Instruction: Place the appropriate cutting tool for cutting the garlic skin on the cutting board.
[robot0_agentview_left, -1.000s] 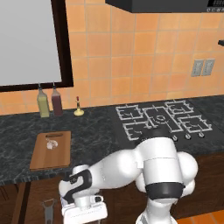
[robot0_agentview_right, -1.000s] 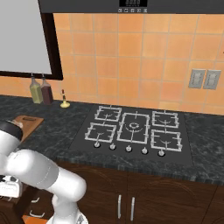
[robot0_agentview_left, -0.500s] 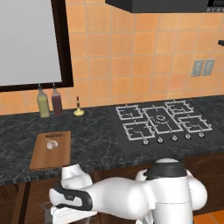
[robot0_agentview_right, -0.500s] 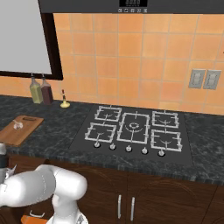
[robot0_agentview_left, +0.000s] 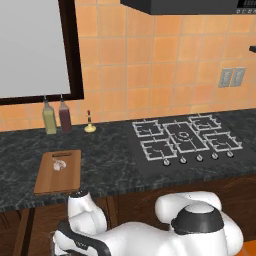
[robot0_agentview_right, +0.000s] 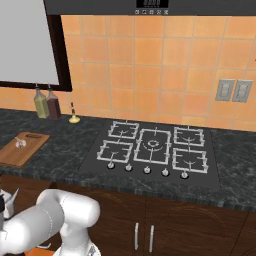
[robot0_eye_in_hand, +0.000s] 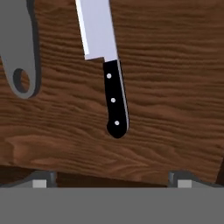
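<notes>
In the hand view the knife (robot0_eye_in_hand: 114, 98) lies on the dark wood floor of a drawer, its black riveted handle pointing toward me and its silver blade (robot0_eye_in_hand: 96, 28) running off the top. My gripper (robot0_eye_in_hand: 112, 180) hangs open just short of the handle's end, with nothing between its widely spread fingertips (robot0_eye_in_hand: 41, 179). On the counter the light-brown cutting board (robot0_agentview_left: 50, 180) carries the small whitish garlic (robot0_agentview_left: 60, 164) near its slotted far end. The same board (robot0_agentview_right: 17, 154) and garlic (robot0_agentview_right: 20, 143) sit at the left edge of the right base view.
The grey peeler (robot0_eye_in_hand: 19, 48) lies left of the knife in the drawer. Two bottles (robot0_agentview_left: 56, 116) and a small brass stand (robot0_agentview_left: 90, 126) line the back wall. The stove (robot0_agentview_left: 182, 140) fills the counter's right side. My arm (robot0_agentview_left: 150, 235) bends low before the cabinets.
The arm has dropped from counter-front height to below the counter edge, carrying the hand down and out of the base views.
</notes>
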